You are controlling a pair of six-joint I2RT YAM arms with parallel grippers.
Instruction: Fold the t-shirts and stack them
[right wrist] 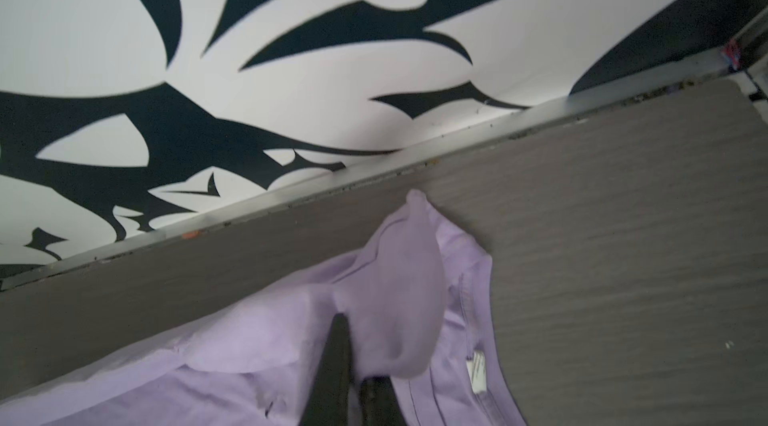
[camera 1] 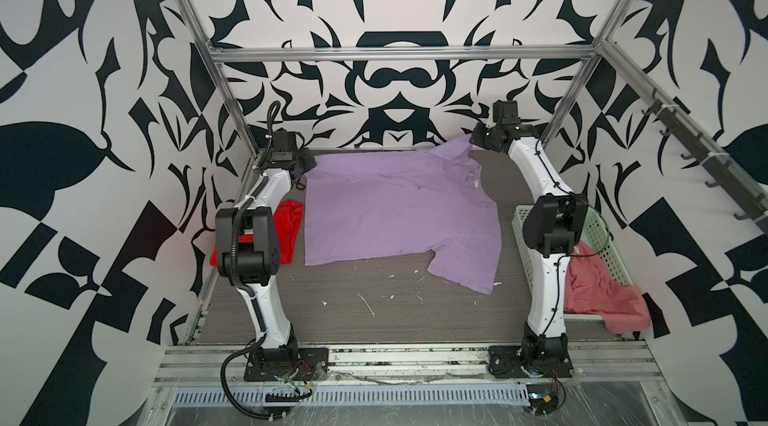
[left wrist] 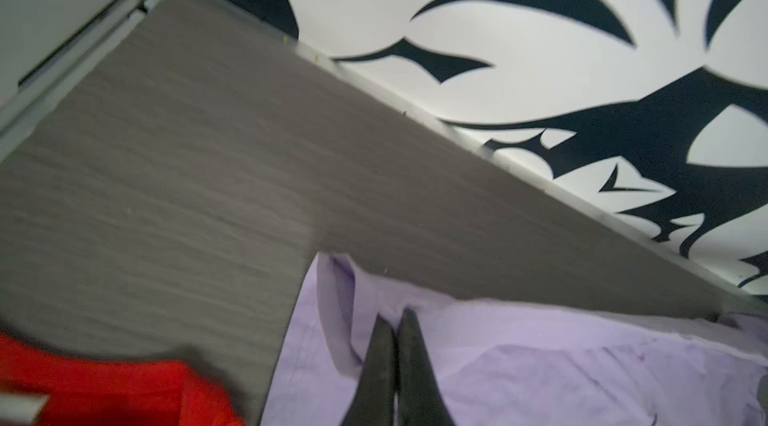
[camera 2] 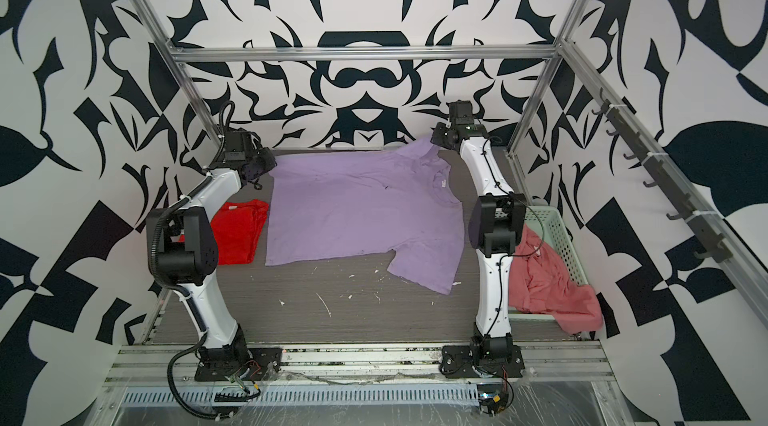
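The lilac t-shirt [camera 1: 399, 211], wrinkled with its white neck tag [camera 1: 476, 183] showing, lies spread on the counter [camera 1: 374, 311] between the left pincer [left wrist: 394, 320] and right pincer [right wrist: 353, 365], each closed tight on a far corner.

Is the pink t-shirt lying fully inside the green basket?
No: in a top view, part of the pink t-shirt spills over the near end of the green basket and lies outside it.

Lilac t-shirt [camera 1: 395, 211] spread open on tabletop [camera 1: 374, 311], far corners raised; red t-shirt [camera 1: 286, 232] compact beside its left edge; salmon t-shirt [camera 1: 598, 291] crumpled over basket [camera 1: 519, 220] rim.
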